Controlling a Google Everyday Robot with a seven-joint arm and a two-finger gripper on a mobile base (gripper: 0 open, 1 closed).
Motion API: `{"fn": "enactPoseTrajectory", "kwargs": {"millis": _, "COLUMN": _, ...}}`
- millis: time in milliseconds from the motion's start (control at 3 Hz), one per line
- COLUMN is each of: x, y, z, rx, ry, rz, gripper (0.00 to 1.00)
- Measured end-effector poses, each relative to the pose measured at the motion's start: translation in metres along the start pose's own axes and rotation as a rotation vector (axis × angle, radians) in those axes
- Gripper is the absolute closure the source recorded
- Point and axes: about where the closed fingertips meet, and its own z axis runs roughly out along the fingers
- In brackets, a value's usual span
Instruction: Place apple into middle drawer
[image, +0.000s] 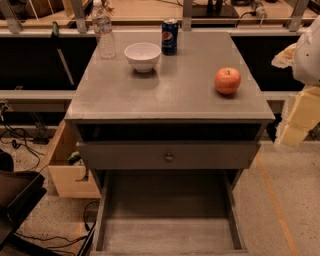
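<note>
The red-orange apple (228, 80) stands on the right side of the grey cabinet top (175, 95), near its right edge. The middle drawer (167, 235) is pulled far out below, toward me; its flat grey floor is bare. Above it sits a grey drawer front with a small round knob (169, 157), slightly out. My gripper (296, 122) shows as pale yellow blocks at the right edge of the view, beside the cabinet's right front corner, to the right of the apple and lower in the picture. It holds nothing that I can see.
A white bowl (143, 56), a blue soda can (169, 36) and a clear water bottle (104, 32) stand at the back of the cabinet top. A wooden box (70, 170) and cables (20, 140) lie on the floor at left. A dark object (15, 200) is at lower left.
</note>
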Motion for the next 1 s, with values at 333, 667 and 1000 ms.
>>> {"fn": "enactPoseTrajectory", "kwargs": {"millis": 333, "x": 0.0, "y": 0.0, "z": 0.0, "rx": 0.0, "ry": 0.0, "rz": 0.0, "gripper": 0.0}}
{"fn": "enactPoseTrajectory", "kwargs": {"millis": 667, "x": 0.0, "y": -0.005, "z": 0.0, "rx": 0.024, "ry": -0.006, "rz": 0.013, "gripper": 0.0}}
{"fn": "enactPoseTrajectory", "kwargs": {"millis": 1000, "x": 0.016, "y": -0.023, "z": 0.011, "rx": 0.081, "ry": -0.059, "rz": 0.081, "gripper": 0.0}}
